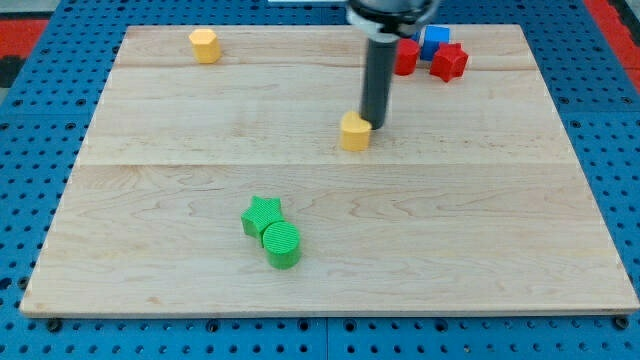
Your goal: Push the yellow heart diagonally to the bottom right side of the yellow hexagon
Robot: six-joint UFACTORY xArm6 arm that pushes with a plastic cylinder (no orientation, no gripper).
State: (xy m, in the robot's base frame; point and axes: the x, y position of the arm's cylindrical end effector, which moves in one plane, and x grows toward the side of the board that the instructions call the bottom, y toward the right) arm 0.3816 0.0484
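Blue pegboard (40,60) surrounded the pale wooden board (200,180), and my rod (377,80) came down from the view's top with no jaws on it, only my tip (374,124) touching the upper right edge of the yellow heart (354,132) near the board's middle. Well apart, the yellow hexagon (204,45) sat at the view's top left. A green star (262,213) touched a green cylinder (282,243) lower down, while a red block (406,56), blue cube (435,41) and red star (449,62) clustered at top right.

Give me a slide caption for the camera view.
My tip touches the yellow heart's right side at mid-board, yellow hexagon far upper left.
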